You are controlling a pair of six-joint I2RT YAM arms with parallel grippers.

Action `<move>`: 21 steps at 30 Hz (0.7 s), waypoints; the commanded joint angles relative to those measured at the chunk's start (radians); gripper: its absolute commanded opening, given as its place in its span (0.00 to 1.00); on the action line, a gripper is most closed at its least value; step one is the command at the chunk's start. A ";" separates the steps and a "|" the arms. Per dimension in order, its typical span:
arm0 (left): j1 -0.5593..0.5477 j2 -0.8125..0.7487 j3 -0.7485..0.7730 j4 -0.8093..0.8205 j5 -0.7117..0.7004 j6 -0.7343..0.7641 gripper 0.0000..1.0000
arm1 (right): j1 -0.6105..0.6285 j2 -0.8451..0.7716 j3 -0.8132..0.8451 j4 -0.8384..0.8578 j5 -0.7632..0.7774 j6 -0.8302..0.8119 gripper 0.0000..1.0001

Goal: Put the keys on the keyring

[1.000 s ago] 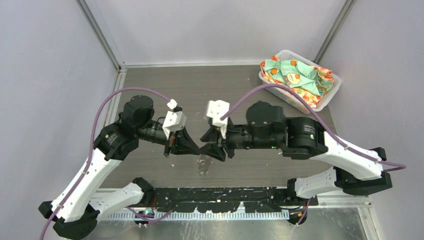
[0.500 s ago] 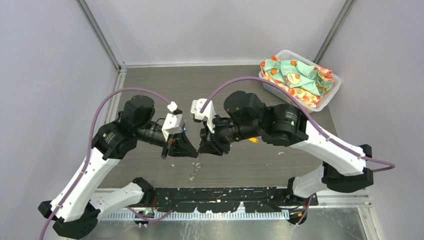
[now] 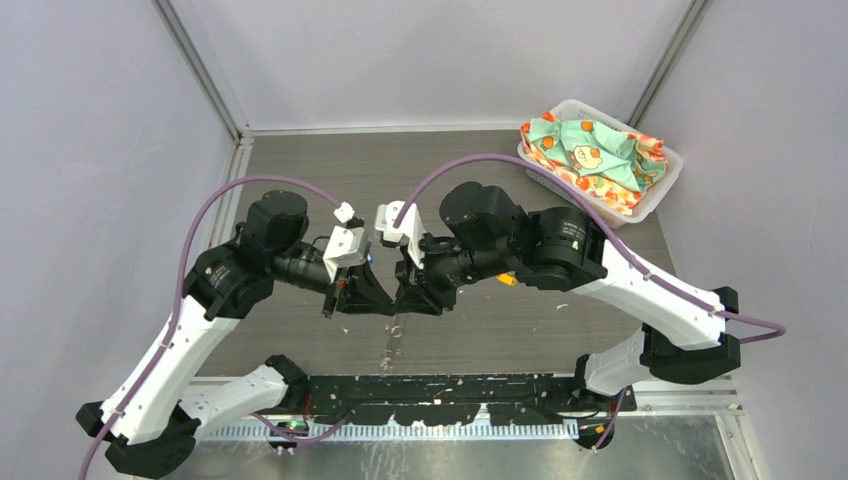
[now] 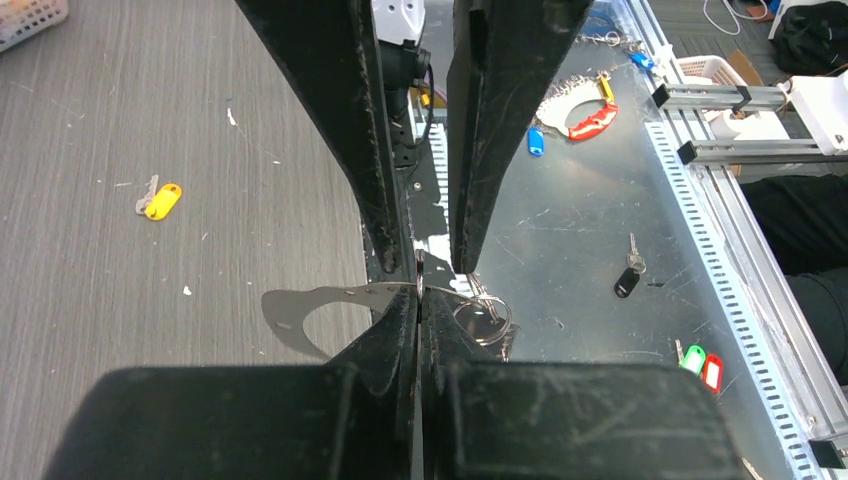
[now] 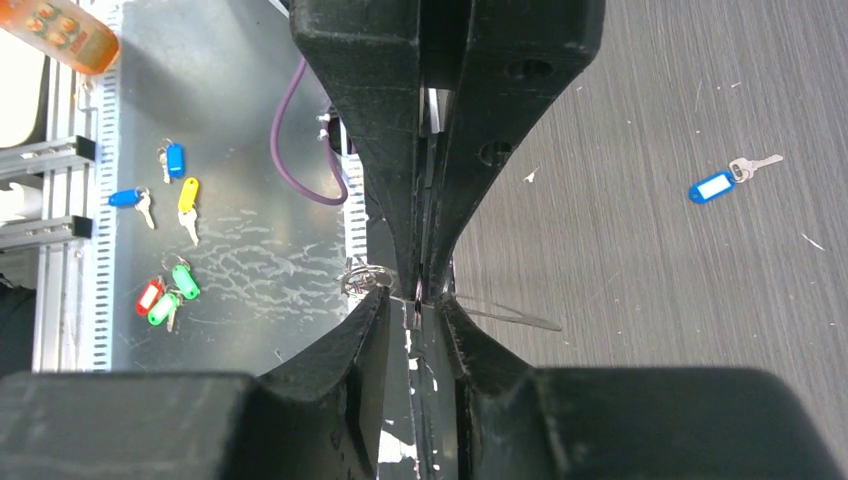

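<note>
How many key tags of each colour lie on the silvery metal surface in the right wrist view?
blue tags: 2
yellow tag: 1
green tags: 2
red tag: 1
Total: 6

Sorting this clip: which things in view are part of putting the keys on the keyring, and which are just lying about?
Job in hand:
keyring
yellow key, on the table
blue key, also on the table

Lying about:
basket of cloth
spare tagged keys on the metal bench
black key, on the bench too
</note>
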 commanded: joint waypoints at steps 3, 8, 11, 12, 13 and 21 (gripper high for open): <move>0.000 -0.026 0.018 0.076 0.028 -0.036 0.00 | -0.005 -0.011 -0.012 0.079 -0.015 0.015 0.20; 0.000 -0.027 0.022 0.081 0.027 -0.040 0.00 | -0.005 -0.009 -0.023 0.070 -0.024 0.015 0.16; 0.000 -0.028 0.022 0.084 0.030 -0.042 0.00 | -0.006 -0.009 -0.026 0.066 -0.023 0.015 0.05; 0.000 -0.029 0.019 0.087 0.031 -0.046 0.00 | -0.006 -0.013 -0.029 0.074 -0.016 0.015 0.02; -0.001 -0.030 0.018 0.090 0.031 -0.049 0.00 | -0.007 -0.021 -0.037 0.087 -0.009 0.015 0.01; -0.001 -0.073 -0.026 0.152 0.000 -0.105 0.46 | -0.013 -0.270 -0.361 0.515 0.094 0.047 0.01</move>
